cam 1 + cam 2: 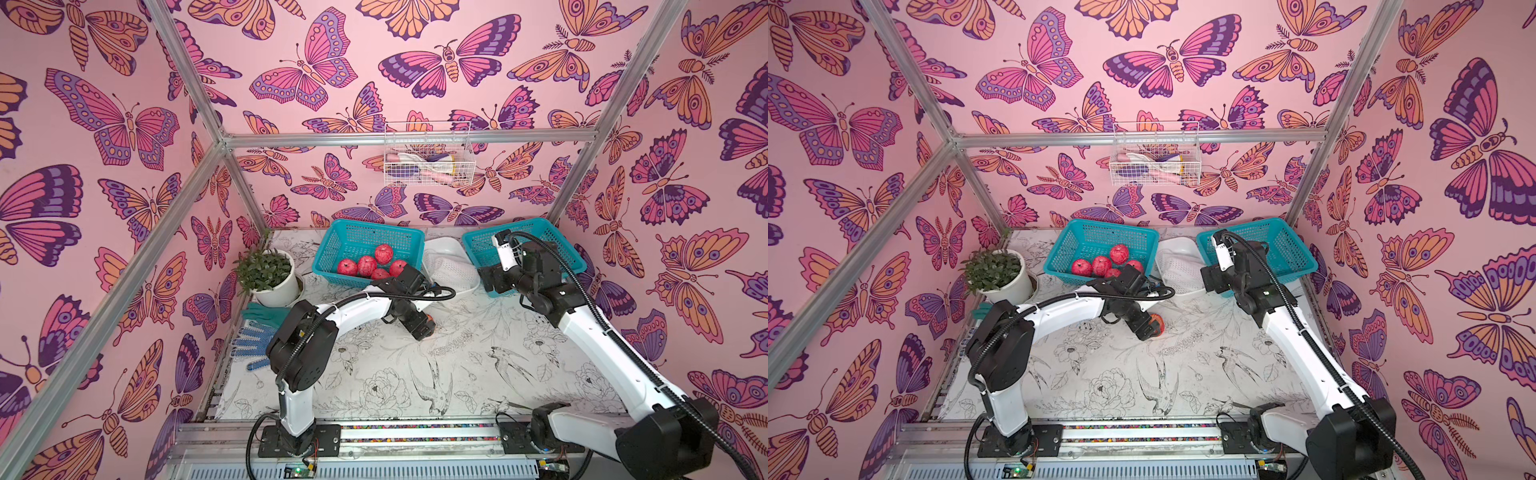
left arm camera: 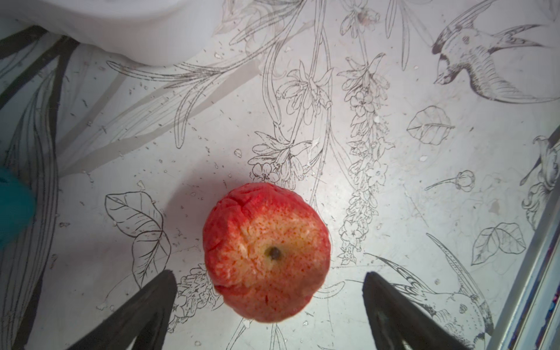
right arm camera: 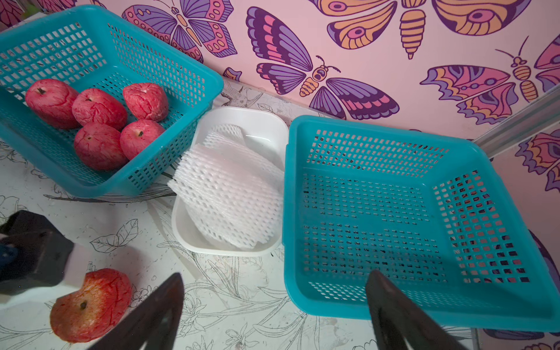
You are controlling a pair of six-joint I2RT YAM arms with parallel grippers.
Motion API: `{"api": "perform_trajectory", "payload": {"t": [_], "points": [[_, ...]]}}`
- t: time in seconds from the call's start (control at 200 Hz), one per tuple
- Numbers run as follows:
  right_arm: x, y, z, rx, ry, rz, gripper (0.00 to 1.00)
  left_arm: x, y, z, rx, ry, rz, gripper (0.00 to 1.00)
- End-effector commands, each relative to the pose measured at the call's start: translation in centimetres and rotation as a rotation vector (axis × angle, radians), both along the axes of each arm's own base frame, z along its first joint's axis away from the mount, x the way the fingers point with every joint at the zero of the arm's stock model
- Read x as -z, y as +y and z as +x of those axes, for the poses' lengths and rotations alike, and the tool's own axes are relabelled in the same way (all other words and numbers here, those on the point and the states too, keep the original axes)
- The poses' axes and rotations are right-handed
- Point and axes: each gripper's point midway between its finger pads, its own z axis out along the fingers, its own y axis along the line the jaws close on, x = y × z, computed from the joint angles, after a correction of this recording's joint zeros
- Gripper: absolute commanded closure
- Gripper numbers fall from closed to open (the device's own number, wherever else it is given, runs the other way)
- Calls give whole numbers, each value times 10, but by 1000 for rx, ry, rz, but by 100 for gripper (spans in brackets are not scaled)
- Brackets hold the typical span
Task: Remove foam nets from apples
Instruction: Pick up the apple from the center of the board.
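Note:
A bare red apple [image 2: 266, 257] sits stem-up on the table, with no net on it. My left gripper [image 2: 269, 274] hovers over it, open, its black fingers on either side without touching. The same apple [image 3: 91, 306] peeks out beside the left gripper [image 1: 1148, 330] in a top view. Several bare apples [image 3: 100, 121] lie in the left teal basket [image 1: 374, 232]. Several flattened white foam nets [image 3: 230, 194] are piled in the white tray [image 3: 260, 116] between the baskets. My right gripper [image 3: 275, 274] is open and empty, above the near edge of the right basket.
The right teal basket [image 3: 394, 212] is empty. A potted plant [image 1: 266, 272] and gloves [image 1: 253, 345] occupy the table's left edge. A wire basket [image 1: 428, 158] hangs on the back wall. Butterfly-patterned walls and a metal frame enclose the table.

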Motion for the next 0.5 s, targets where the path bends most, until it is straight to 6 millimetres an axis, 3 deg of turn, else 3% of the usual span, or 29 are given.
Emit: {"api": "perform_trajectory", "payload": {"t": [0.0, 0.265, 0.496], "points": [[4, -4, -1, 29, 20, 14, 6, 10, 2, -4, 26, 18, 48, 5], [10, 2, 3, 20, 34, 53, 6, 22, -6, -2, 49, 32, 76, 9], [18, 2, 2, 19, 52, 54, 8, 31, -9, 5, 49, 40, 105, 23]]}}
